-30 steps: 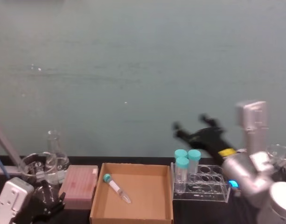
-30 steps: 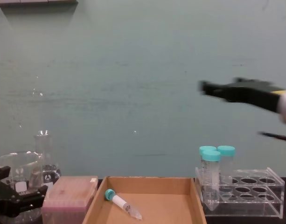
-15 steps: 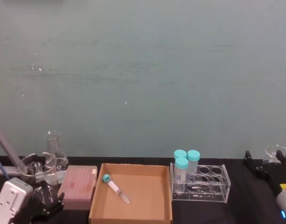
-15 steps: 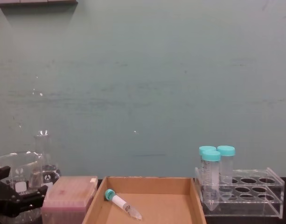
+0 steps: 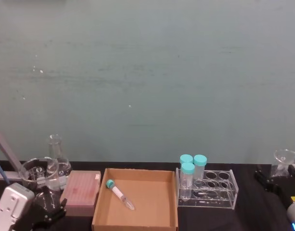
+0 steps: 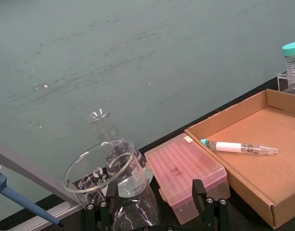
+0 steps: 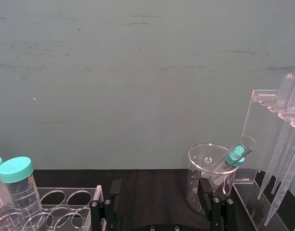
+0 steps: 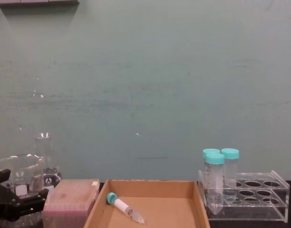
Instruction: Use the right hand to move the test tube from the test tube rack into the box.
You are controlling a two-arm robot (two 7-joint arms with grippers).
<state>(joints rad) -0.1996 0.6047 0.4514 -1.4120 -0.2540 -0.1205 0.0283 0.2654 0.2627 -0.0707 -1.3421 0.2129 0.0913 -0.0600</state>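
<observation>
Test tube already lies on its side in the box, toward the left part of the floor in the lower centre of the head frame, teal cap toward the back wall, tip toward you, cap end against the left wall. From this the transfer looks done, so your job now is a clean finish: keep the right hand, low at the right edge of the head frame, well clear of the test tube rack and its three wider capped tubes. Its fingers stand spread and empty. Your left gripper sits parked at the lower left of the chest frame, fingers apart, close to the flask and pink tip box. Any printing on the glassware or tube is too small to read.
</observation>
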